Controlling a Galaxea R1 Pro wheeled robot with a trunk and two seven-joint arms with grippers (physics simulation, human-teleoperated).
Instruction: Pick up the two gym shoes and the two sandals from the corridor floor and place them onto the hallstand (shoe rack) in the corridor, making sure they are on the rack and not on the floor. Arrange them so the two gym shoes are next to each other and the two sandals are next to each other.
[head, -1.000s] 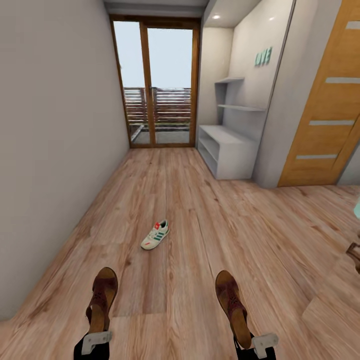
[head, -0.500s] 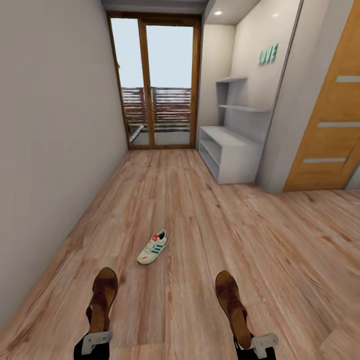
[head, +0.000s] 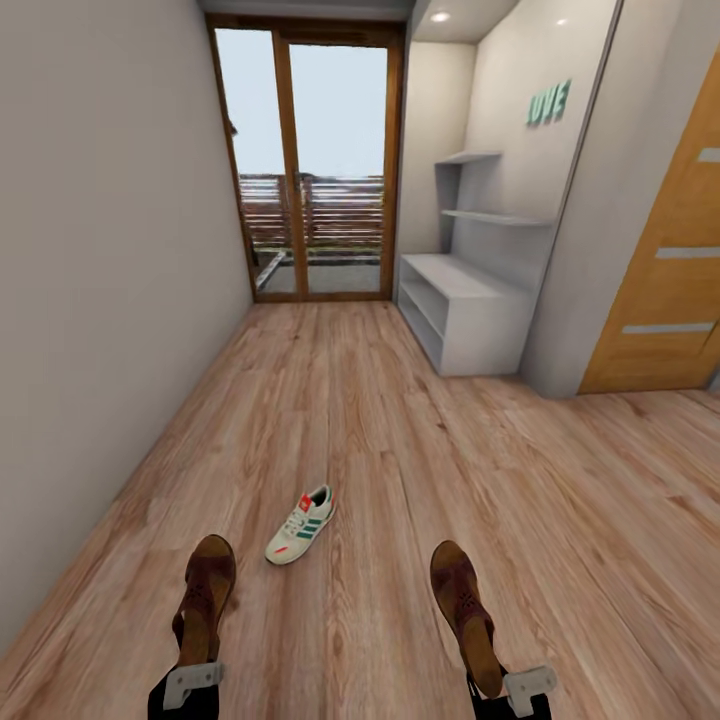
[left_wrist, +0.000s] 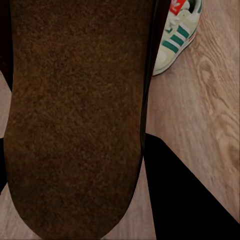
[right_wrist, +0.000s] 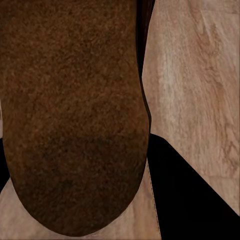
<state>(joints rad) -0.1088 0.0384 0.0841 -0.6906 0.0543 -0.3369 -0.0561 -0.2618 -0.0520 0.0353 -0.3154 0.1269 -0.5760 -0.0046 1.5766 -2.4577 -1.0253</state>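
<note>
Left pincer (head: 190, 685): gripping a dark brown sandal, the left sandal (head: 203, 598), by its heel end, the toe pointing forward along the corridor; in the left wrist view its brown sole (left_wrist: 75, 115) is covering most of the picture.
Right pincer (head: 515, 690): gripping the other sandal, the right sandal (head: 463, 610), likewise by the heel end, the toe pointing ahead and a little inward (tan insole showing near the grip); its sole (right_wrist: 72, 115) is facing the right wrist camera.
Gym shoe (head: 300, 524): lying on the corridor floor (head: 400, 470) ahead of both pincers, between them but nearer the left one, just beyond the left sandal's toe, lying at an angle, apart from both sandals; it is also showing beside the sole in the left wrist view (left_wrist: 177, 37).
Hallstand (head: 470, 310): standing far ahead of the right pincer, against the right-hand wall, its light-grey tiers and two upper shelves showing.
Glass door (head: 305, 170): closing the corridor's far end, straight ahead of both pincers.
</note>
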